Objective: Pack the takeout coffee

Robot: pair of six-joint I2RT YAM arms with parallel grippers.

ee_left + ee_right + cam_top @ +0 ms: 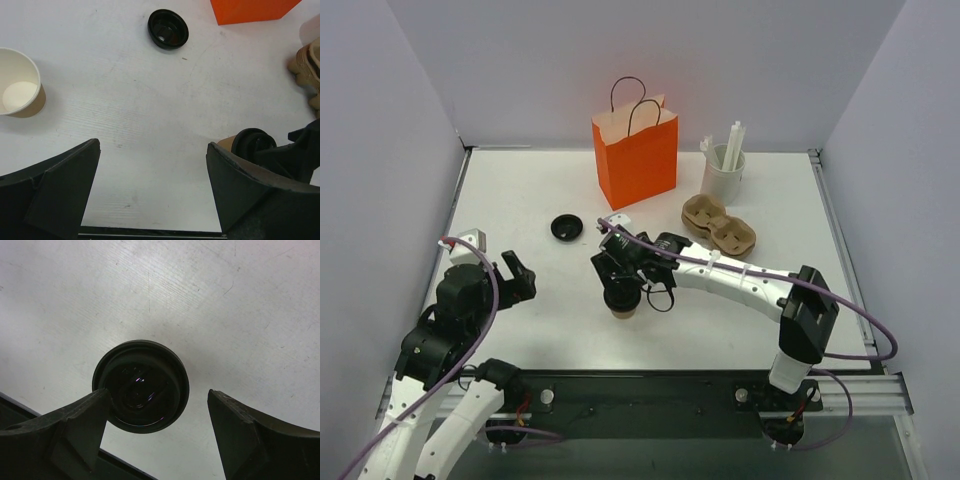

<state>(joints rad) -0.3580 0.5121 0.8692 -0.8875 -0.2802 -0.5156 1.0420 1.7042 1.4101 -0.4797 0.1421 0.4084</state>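
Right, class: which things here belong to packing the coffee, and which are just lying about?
Belongs to the job: small tan paper cup with round black plastic lid; orange paper bag; right tool, open around that cup.
Lying about: loose black plastic lid; lidless tan paper cup; brown cardboard cup carrier; white cup of white sticks.
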